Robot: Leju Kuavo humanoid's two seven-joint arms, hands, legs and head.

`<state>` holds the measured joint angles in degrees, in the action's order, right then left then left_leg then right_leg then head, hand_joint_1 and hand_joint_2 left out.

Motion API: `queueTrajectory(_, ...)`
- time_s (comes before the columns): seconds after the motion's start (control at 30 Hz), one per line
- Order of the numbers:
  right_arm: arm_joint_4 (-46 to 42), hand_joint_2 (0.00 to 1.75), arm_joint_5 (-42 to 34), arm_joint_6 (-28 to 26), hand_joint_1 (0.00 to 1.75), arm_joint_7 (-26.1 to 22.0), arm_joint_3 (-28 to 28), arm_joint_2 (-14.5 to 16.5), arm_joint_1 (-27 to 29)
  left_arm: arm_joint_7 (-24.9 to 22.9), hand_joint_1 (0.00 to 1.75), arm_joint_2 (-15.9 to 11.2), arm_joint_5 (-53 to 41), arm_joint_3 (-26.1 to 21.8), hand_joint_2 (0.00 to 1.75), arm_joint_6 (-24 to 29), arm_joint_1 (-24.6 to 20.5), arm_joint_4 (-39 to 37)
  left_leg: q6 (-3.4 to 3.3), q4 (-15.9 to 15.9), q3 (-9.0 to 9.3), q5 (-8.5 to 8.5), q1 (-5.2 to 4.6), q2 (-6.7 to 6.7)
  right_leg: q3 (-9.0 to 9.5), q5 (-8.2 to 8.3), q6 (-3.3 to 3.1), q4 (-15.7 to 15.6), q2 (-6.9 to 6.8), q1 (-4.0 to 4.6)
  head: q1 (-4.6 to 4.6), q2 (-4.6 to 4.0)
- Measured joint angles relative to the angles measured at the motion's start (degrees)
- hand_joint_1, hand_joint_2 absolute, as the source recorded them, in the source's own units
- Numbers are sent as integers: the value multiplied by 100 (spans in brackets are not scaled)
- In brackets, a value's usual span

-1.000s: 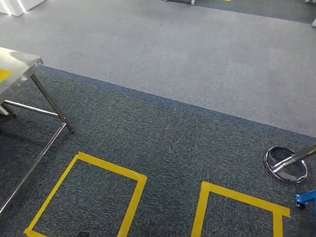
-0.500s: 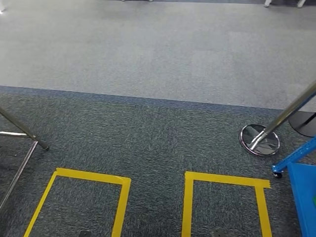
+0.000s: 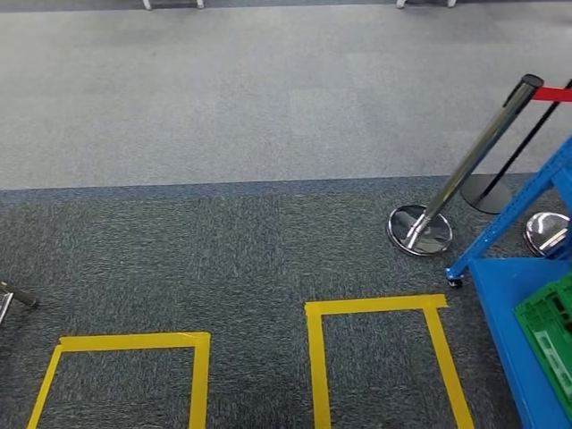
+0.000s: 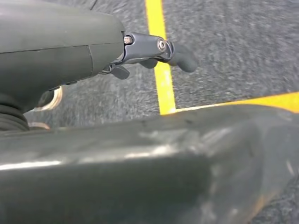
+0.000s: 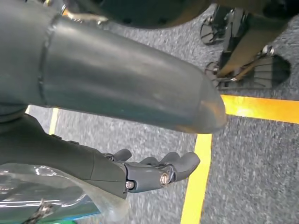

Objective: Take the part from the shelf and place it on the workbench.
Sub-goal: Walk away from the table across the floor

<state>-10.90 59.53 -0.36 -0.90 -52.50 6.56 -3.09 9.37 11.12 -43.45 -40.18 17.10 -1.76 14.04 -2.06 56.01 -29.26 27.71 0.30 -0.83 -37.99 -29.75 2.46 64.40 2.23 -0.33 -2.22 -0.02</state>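
Observation:
A blue shelf comes in at the right edge of the head view, and a green crate sits on its lower level. What the crate holds is too small to make out. My left hand hangs over the dark carpet with its fingers stretched out and nothing in them. My right hand also hangs over the carpet, fingers extended and empty, near a yellow tape line.
Two yellow tape squares mark the dark carpet ahead. A chrome stanchion with a red belt stands just left of the shelf, with more stanchion bases behind it. A table foot shows at far left.
The camera has swung to the right: the steel table slid out at the left, and the stanchions, blue shelf and green crate came in at the right.

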Motion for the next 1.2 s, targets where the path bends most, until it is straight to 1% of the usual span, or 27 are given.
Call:
queueTrajectory(0.03, -1, 0, 6, -3, 0, 10, 0, 0, -14, -9, 0, 4, -18, -1, 0, -1, 7, -1, -8, -3, -4, 0, -5, 96, -180, -192, 32, 382, -108, -10, -4, 0)
queueTrajectory(0.07, -1, 0, 11, -3, 0, 14, 0, 1, -22, -17, 0, 5, -28, -1, 0, -1, 13, -3, -7, -1, -8, 3, -8, 195, -333, -324, 64, 718, -153, -28, -7, 0)
queueTrajectory(0.1, -1, 0, 13, -3, 0, 17, 0, 1, -19, -19, 0, 7, -33, -2, 0, -1, 15, -4, -2, 1, -8, 8, -9, 288, -403, -357, 94, 895, -178, -54, -5, 0)
queueTrajectory(0.13, -2, 0, 15, -4, 0, 21, -1, -1, -10, -19, 0, 10, -34, -2, 0, -1, 11, -5, 10, 5, -6, 18, -5, 375, -361, -283, 124, 851, -207, -81, -5, 0)
queueTrajectory(0.17, -3, 0, 16, -4, 0, 25, -1, -4, -1, -19, 0, 13, -35, -2, 0, -1, 5, -5, 30, 16, -2, 32, 3, 449, -199, -124, 150, 583, -259, -106, -7, 0)
queueTrajectory(0.23, -8, 0, 16, -7, 0, 29, -2, -7, -6, -19, 0, 16, -36, -2, 0, -1, -3, -5, 103, 64, 5, 84, 6, 575, 259, 167, 177, -188, -491, -124, -14, 0)
queueTrajectory(0.3, -12, 0, 17, -8, 0, 28, -3, -3, -29, -19, 0, 14, -37, -2, 0, 0, -8, -5, 176, 118, 11, 135, -15, 670, 489, 241, 101, -573, -613, -106, -4, 0)
queueTrajectory(0.37, -12, 0, 19, -9, 0, 28, -4, -4, -26, -19, 0, 15, -37, -2, 0, 1, -19, -5, 219, 132, 36, 154, -15, 753, 483, 232, -17, -585, -511, -82, 13, 0)
queueTrajectory(0.4, -13, 0, 19, -10, 0, 29, -4, -7, -17, -19, 0, 16, -37, -2, 0, 1, -27, -5, 244, 144, 48, 178, 2, 727, 478, 238, -58, -586, -458, -78, 15, 0)
queueTrajectory(0.47, -14, 0, 18, -12, 0, 31, -5, -11, -13, -19, 0, 21, -38, -2, 0, 1, -34, -5, 284, 395, -39, 385, 40, 487, 477, 255, -132, -593, -344, -81, 22, 0)
queueTrajectory(0.53, -16, 0, 18, -12, 0, 33, -7, -12, -31, -19, 0, 22, -39, -2, 0, 1, -24, -8, 283, 1091, -339, 765, 47, 215, 475, 262, -182, -595, -209, -73, 34, 0)
queueTrajectory(0.57, -17, 0, 19, -11, 0, 33, -6, -11, -41, -19, 0, 21, -38, -2, 0, 1, -14, -11, 271, 1485, -522, 919, 39, 171, 475, 263, -197, -595, -128, -61, 35, 0)
queueTrajectory(0.6, -18, 0, 17, -11, 0, 33, -6, -11, -46, -19, 0, 21, -38, -2, 0, 1, -2, -14, 251, 1765, -666, 980, 31, 154, 477, 263, -203, -595, -43, -47, 35, 0)
queueTrajectory(0.63, -18, 0, 14, -10, 0, 34, -6, -11, -43, -20, 0, 20, -38, -2, 0, 1, 6, -16, 221, 1851, -734, 920, 19, 146, 483, 263, -206, -594, 48, -34, 35, 0)
queueTrajectory(0.67, -19, 0, 9, -10, 0, 36, -7, -11, -38, -22, 0, 20, -39, -2, 0, 2, 9, -18, 183, 1730, -714, 753, 3, 124, 493, 263, -206, -594, 137, -25, 33, 0)
queueTrajectory(0.7, -19, 0, 4, -9, 0, 42, -8, -11, -34, -23, 0, 20, -43, -2, 0, 3, 10, -19, 139, 1425, -616, 504, -18, 59, 504, 263, -206, -594, 224, -21, 33, 0)
queueTrajectory(0.77, -18, 0, 1, -3, 0, 52, -10, -8, -35, -25, 0, 12, -63, -3, 0, 9, 9, -19, 62, 721, -377, 84, -48, -241, 503, 265, -199, -587, 379, -23, 31, 0)
queueTrajectory(0.8, -17, 0, 1, 1, 0, 58, -10, -5, -41, -25, 0, 5, -76, -5, 0, 12, 9, -19, 45, 480, -290, -4, -56, -359, 483, 272, -184, -582, 450, -29, 37, 0)
queueTrajectory(0.83, -16, 0, 1, 5, 0, 60, -11, -2, -44, -20, 0, -2, -88, -7, 0, 15, 6, -19, 37, 354, -247, -5, -60, -421, 450, 284, -162, -579, 514, -37, 41, 0)
queueTrajectory(0.9, -16, 0, 1, 11, 0, 63, -14, -1, -29, 2, 0, 2, -114, -9, 0, 15, -10, -19, 40, 222, -203, 25, -47, -315, 369, 313, -97, -583, 626, -52, 45, 0)
queueTrajectory(0.93, -16, 0, 1, 11, 0, 66, -16, -3, -12, 21, 0, 9, -128, -10, 0, 15, -18, -19, 36, 156, -185, 14, -35, -245, 322, 291, -74, -556, 571, -45, 40, 0)
queueTrajectory(1.0, -17, 0, 1, 16, 0, 78, -22, -8, -1, 59, 0, 33, -152, -10, 0, 14, -18, -19, 18, 50, -150, -32, -15, -83, 122, 71, -38, -214, 254, -16, 8, 1)
queueTrajectory(1.03, -18, 0, 1, 21, 0, 83, -26, -9, -6, 70, 0, 39, -154, -10, 0, 15, -12, -19, 8, 38, -141, -37, -29, 13, -36, -104, -23, 118, 51, -7, -4, 1)
queueTrajectory(1.1, -19, 0, 1, 32, 0, 90, -33, -9, -20, 71, 0, 44, -152, -11, 0, 22, 5, -19, -2, 37, -139, -28, -43, 216, -362, -364, 24, 794, -143, -27, -17, 0)
queueTrajectory(1.13, -19, 0, 2, 35, 0, 95, -37, -9, -17, 63, 0, 43, -151, -11, 0, 27, 8, -19, 0, 40, -136, -19, -43, 310, -420, -364, 48, 928, -183, -46, -17, 0)
queueTrajectory(1.17, -19, 0, 3, 38, 0, 102, -43, -10, -9, 54, 0, 44, -151, -12, 0, 31, 6, -19, 11, 44, -132, -7, -39, 393, -359, -258, 71, 832, -220, -66, -18, 0)
queueTrajectory(1.2, -19, 0, 4, 39, 0, 110, -48, -12, -1, 47, 0, 46, -151, -13, 0, 33, 2, -19, 29, 53, -124, 8, -30, 465, -187, -80, 92, 531, -278, -84, -20, 0)
